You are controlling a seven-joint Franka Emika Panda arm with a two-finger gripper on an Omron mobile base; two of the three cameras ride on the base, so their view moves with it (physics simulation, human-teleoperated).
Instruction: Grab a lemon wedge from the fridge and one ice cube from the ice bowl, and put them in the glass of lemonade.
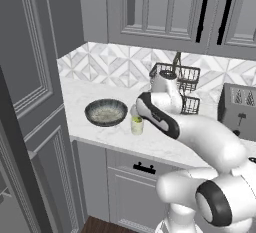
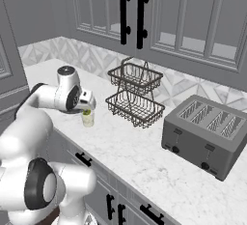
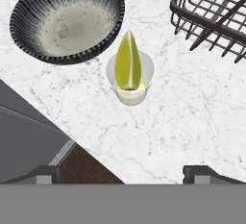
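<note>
Lemon wedge (image 3: 128,62) rests in glass of lemonade (image 3: 130,93), beside ice bowl (image 3: 29,11).

A white marble counter (image 2: 144,161) runs along a wall tiled in pale grey geometric backsplash (image 1: 120,64). Light grey panelled upper cabinets (image 2: 193,21) with black handles (image 2: 123,12) hang above it, and matching lower cabinets (image 1: 132,187) sit beneath. A two-tier dark wire basket (image 2: 135,96) stands near the counter's back edge, beside a grey four-slot toaster (image 2: 205,132). Dark wood floor (image 1: 100,226) shows below.
</note>
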